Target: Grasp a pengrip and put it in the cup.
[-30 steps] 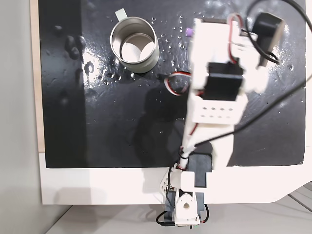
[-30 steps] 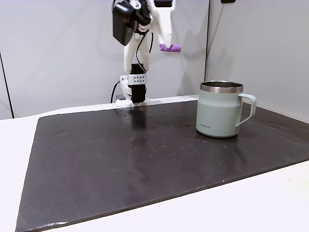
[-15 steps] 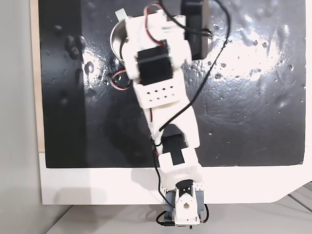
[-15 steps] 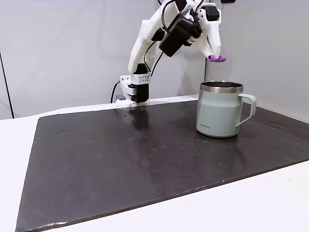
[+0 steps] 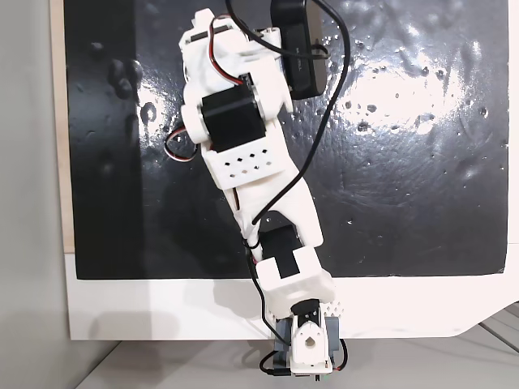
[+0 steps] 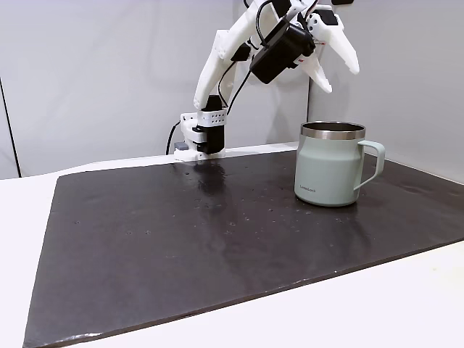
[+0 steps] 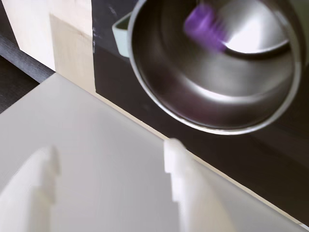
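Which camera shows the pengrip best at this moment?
The wrist view: the pengrip appears as a blurred purple shape inside the cup, below the open gripper. The side fixed view shows the cup's outside wall, hiding its contents. In the top-down fixed view the arm covers that spot.
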Motion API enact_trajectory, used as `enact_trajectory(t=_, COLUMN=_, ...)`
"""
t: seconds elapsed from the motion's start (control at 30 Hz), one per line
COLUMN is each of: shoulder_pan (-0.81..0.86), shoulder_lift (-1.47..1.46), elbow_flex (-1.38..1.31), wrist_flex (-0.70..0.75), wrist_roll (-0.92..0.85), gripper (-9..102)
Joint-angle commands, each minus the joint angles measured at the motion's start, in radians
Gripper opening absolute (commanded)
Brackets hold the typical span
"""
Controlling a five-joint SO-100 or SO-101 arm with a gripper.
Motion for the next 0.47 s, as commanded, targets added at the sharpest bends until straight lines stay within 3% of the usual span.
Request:
enact_trajectory(t=0.0, shoulder_pan=0.012, shoulder_lift=0.066, elbow_flex=-0.035, wrist_flex=0.008, wrist_roll=-0.015, gripper=25)
enact_trajectory(t=0.43, shoulder_pan=0.018, shoulder_lift=0.101, elbow_flex=0.009, wrist_flex=0.008, wrist_roll=-0.015, gripper=24)
